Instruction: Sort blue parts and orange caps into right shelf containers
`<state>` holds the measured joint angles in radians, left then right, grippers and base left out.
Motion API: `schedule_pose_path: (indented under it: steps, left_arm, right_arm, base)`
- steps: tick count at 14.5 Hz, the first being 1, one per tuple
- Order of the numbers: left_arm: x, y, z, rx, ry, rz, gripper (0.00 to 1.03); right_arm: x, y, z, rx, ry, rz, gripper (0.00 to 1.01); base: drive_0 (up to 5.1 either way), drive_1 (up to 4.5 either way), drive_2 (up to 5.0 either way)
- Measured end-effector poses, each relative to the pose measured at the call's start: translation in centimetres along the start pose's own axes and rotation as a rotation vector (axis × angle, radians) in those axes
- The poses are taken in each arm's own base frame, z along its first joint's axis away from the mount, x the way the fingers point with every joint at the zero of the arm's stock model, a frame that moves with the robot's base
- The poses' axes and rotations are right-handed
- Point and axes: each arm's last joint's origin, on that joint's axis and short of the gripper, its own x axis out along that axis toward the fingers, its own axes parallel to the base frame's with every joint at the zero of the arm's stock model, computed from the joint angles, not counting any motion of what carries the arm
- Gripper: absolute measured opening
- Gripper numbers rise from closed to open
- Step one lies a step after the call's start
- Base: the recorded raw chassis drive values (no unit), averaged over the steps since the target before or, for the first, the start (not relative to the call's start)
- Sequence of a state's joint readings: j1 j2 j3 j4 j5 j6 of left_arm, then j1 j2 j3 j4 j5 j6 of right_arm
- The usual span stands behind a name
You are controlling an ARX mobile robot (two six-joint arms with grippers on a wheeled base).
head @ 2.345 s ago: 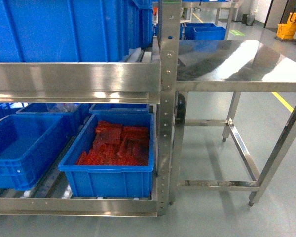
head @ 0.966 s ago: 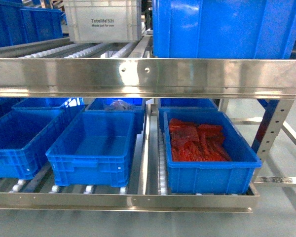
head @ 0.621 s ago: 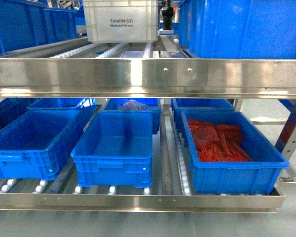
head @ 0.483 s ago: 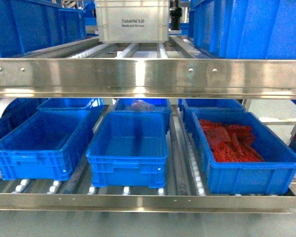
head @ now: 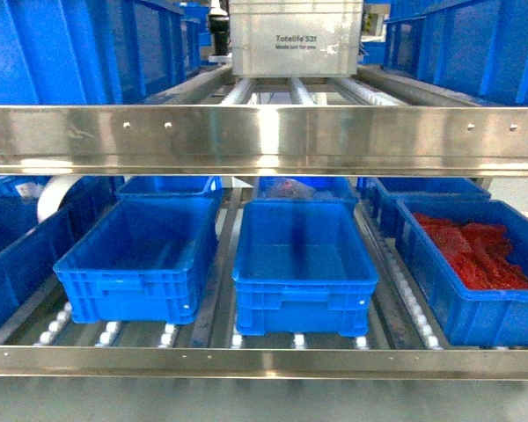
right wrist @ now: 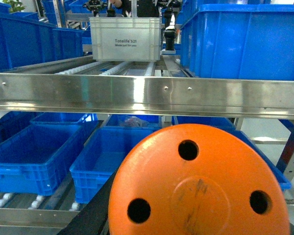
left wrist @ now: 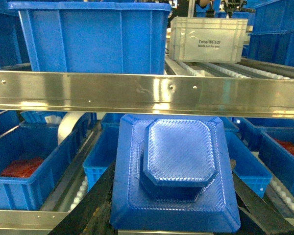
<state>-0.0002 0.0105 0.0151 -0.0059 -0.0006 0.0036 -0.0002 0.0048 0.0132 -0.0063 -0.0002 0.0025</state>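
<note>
Shelf of shiny steel, lower tier carrying blue containers side by side on white rollers | left gripper clamps a blue part before the shelf's front rail | right gripper clamps an orange cap likewise | grey crate on upper tier.
</note>
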Motion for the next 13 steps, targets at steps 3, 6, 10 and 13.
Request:
schedule_pose_path:
  steps: [3, 6, 10, 13]
  left_arm:
    - [0.00, 0.00, 0.00, 0.000, 0.000, -0.001, 0.43]
    - [0.00, 0.00, 0.00, 0.000, 0.000, 0.000, 0.43]
    - [0.00, 0.01, -0.01, 0.000, 0.002, 0.003, 0.43]
    - [0.00, 0.01, -0.01, 0.000, 0.002, 0.002, 0.43]
  right_arm:
    - [0.00, 0.00, 0.00, 0.000, 0.000, 0.000, 0.45]
    - [0.00, 0.00, -0.01, 0.000, 0.001, 0.000, 0.45]
    - [0.00, 0.00, 0.00, 0.000, 0.000, 0.001, 0.45]
    - [0.00, 0.01, 0.00, 0.000, 0.000, 0.004, 0.45]
  base:
    - [-4.8, 2.57, 2.6]
    - [-4.8, 2.57, 2.6]
    - [-4.8, 2.57, 2.6]
    - [-4.8, 2.57, 2.6]
